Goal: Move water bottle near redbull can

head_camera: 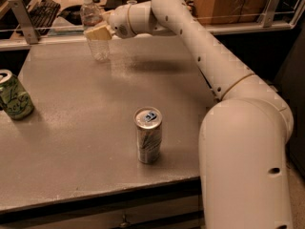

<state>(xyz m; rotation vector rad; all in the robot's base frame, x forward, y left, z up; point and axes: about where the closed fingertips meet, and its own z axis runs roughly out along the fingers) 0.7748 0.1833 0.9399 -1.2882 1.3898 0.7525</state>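
The water bottle (98, 46), clear with a white cap, stands upright towards the back left of the grey table (71, 142). My gripper (98, 31) reaches in from the right and is closing around the bottle's middle, with one tan finger pad (96, 32) showing in front of it. The redbull can (148, 135), slim and silver with a blue mark on its top, stands upright near the table's front edge, well apart from the bottle.
A wider green can (15, 99) stands at the table's left edge. A railing (267, 25) runs along the back edge, with a keyboard (40, 14) behind it. My arm (200, 46) spans the table's right side, and its base (245, 166) blocks the front right.
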